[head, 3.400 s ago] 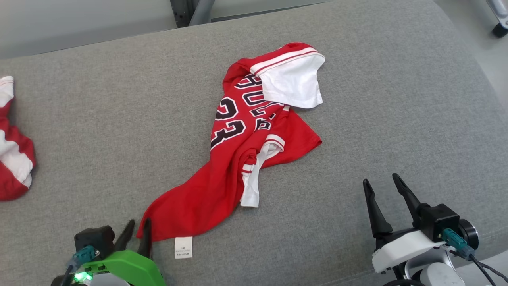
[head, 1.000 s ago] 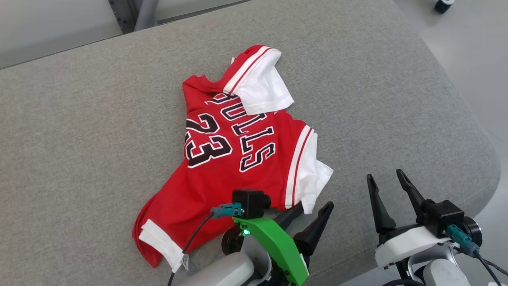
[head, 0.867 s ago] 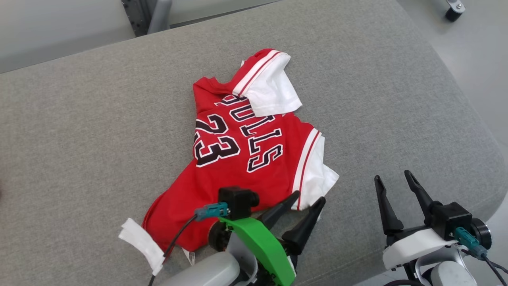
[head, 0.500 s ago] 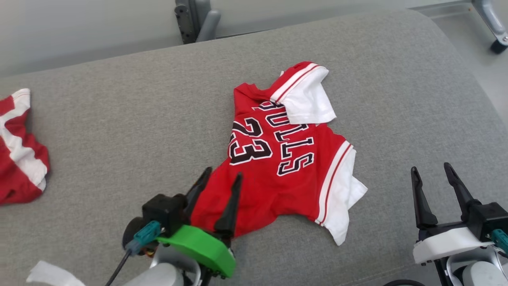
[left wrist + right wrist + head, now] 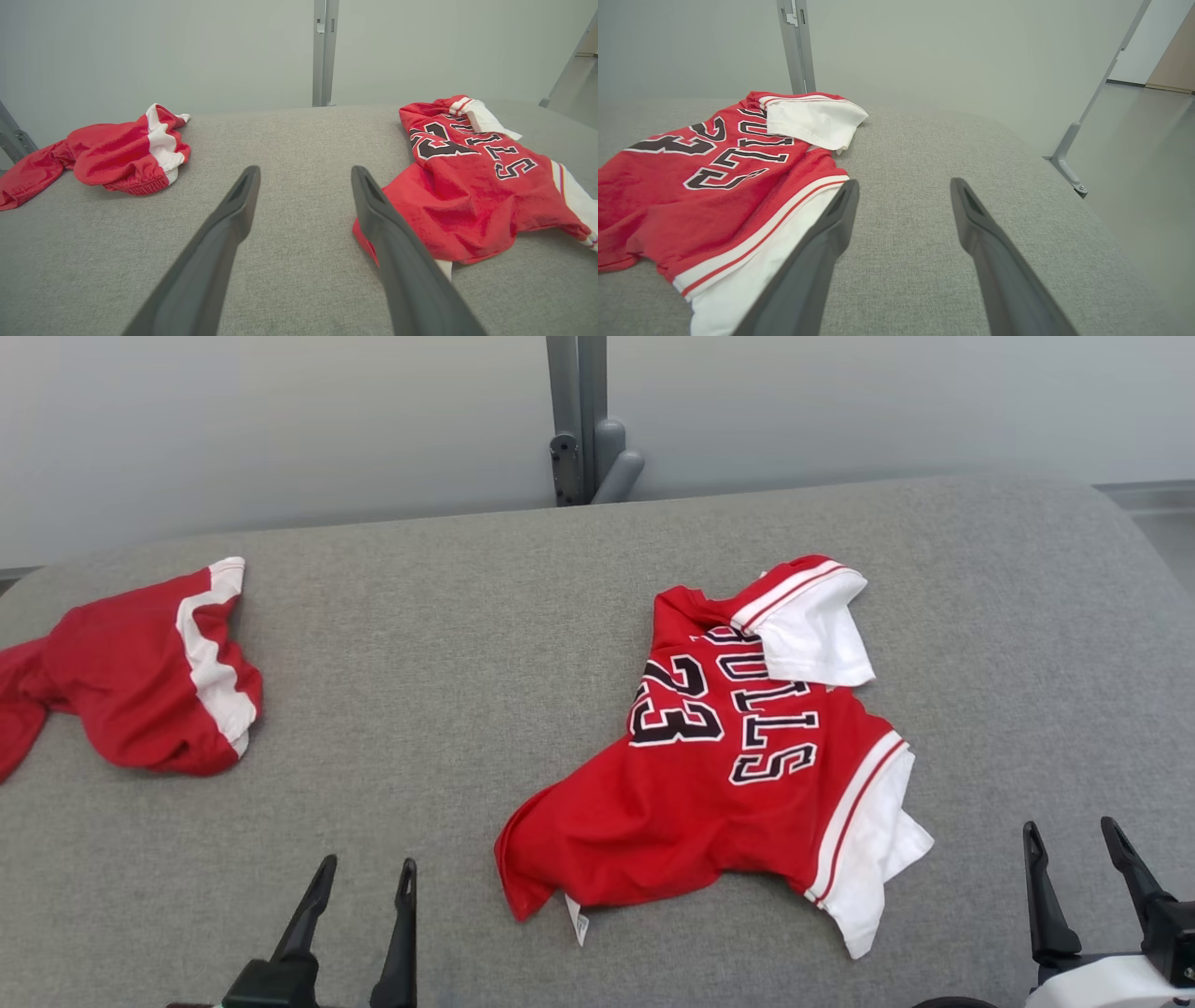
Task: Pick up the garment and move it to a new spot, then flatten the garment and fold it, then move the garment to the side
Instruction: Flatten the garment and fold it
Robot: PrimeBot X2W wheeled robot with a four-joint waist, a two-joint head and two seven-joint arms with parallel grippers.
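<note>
i have the red jersey (image 5: 738, 775) lying loose on the grey cushion (image 5: 420, 728), in front of the metal post (image 5: 577, 420) and a little to its right, printed side up, skewed and not flat. the sleeve nearer the post (image 5: 812, 635) is flipped over the lettering, and the other white sleeve (image 5: 873, 859) lies spread on the side away from the post. the hem is bunched into a rumpled corner (image 5: 523, 877) with a small white label (image 5: 578, 922) poking out. both tools are empty. the left gripper (image 5: 367, 863) has its fingers (image 5: 402, 924) spread apart over bare cushion, in front of the post and to its left, clear of the cloth. the right gripper (image 5: 1070, 826) is likewise spread, well to the right of the post and not touching the jersey. a second red garment (image 5: 140, 681) sits heaped far to the left of the post. i expect the jersey to be light, thin and floppy, so it will drape and drag, and a pinch may gather two layers rather than one. it should not be slippery, and nothing in it can break. to flatten it i would take the rumpled corner with the left and the shoulder by the flipped sleeve with the right, pinching low against the cushion.
</note>
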